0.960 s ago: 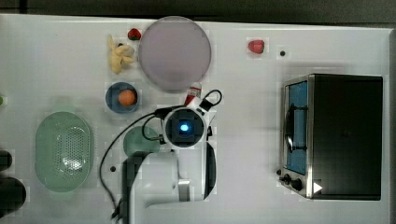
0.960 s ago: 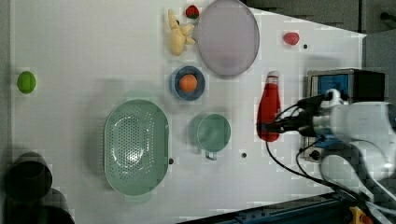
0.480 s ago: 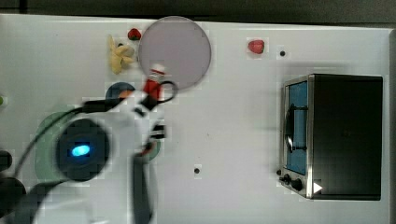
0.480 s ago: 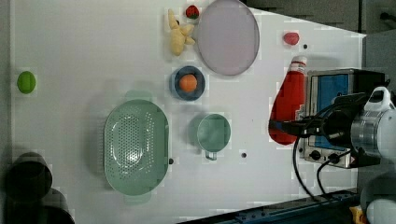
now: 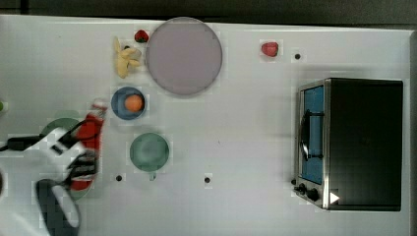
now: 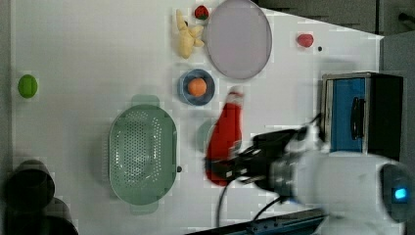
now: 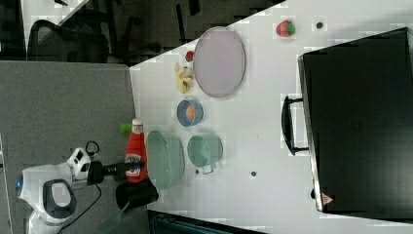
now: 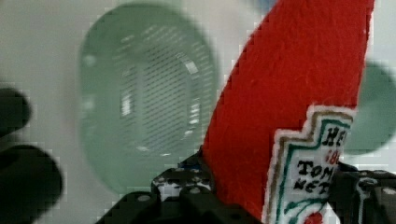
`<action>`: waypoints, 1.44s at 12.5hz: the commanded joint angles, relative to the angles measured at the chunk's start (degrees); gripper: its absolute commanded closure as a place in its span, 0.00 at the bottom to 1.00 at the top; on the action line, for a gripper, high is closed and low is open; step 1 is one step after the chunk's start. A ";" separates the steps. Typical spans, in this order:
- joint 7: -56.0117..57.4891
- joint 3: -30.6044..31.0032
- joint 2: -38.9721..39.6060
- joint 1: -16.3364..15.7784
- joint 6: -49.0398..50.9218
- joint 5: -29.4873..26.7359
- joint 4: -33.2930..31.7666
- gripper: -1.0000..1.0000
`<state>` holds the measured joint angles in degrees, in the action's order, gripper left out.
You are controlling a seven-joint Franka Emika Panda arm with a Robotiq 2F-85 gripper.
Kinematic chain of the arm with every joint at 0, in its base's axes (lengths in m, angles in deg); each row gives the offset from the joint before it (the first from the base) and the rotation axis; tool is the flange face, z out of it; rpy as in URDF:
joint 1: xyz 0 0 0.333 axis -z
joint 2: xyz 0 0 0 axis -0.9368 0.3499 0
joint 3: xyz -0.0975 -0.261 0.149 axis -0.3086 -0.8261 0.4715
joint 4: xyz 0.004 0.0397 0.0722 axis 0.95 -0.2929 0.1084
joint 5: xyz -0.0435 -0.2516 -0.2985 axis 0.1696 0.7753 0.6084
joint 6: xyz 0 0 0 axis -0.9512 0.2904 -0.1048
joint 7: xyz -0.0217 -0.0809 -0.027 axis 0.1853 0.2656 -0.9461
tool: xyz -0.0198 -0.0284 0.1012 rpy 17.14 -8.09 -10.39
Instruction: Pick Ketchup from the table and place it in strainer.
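Red felt toy bottle, the ketchup (image 7: 136,151), is clamped low on its body between the two sides of the pincer (image 7: 130,168); the white cap points away from the pincer and the labelled base sits right at the grip, as the wrist view confirms (image 8: 299,107). The pincer is closed on the bottle, which hangs clear of the tabletop (image 5: 246,128).

Position: in the right view the bottle is held on its side just beside the strainer (image 7: 165,159), on the side toward the arm, not yet over the bowl. In the left view the strainer (image 6: 142,154) lies well beyond the bottle, past the pincer's tip, with a green cup (image 5: 149,152) close by the carried load.

Risks, as judged:
- Grip is near the base, so the long upper body acts as a lever; a quick swing could tilt or slip the bottle.
- Release before the bottle is over the perforated floor would drop it on the rim or the tabletop.
- A low pass could knock the strainer wall, the green cup, or the blue bowl (image 5: 128,103) holding an orange fruit.
- A drop may bounce out; lowering first seems wiser.
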<state>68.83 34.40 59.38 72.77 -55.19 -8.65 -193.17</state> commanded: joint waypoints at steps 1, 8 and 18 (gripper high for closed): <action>-14.37 3.14 4.46 -1.04 -6.82 -0.37 0.91 0.36; -21.21 4.45 20.06 -1.80 -18.97 8.54 0.64 0.22; -22.70 4.38 13.91 3.20 -19.90 7.31 1.04 0.00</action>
<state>49.53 38.45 77.44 73.28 -74.69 -0.92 -194.07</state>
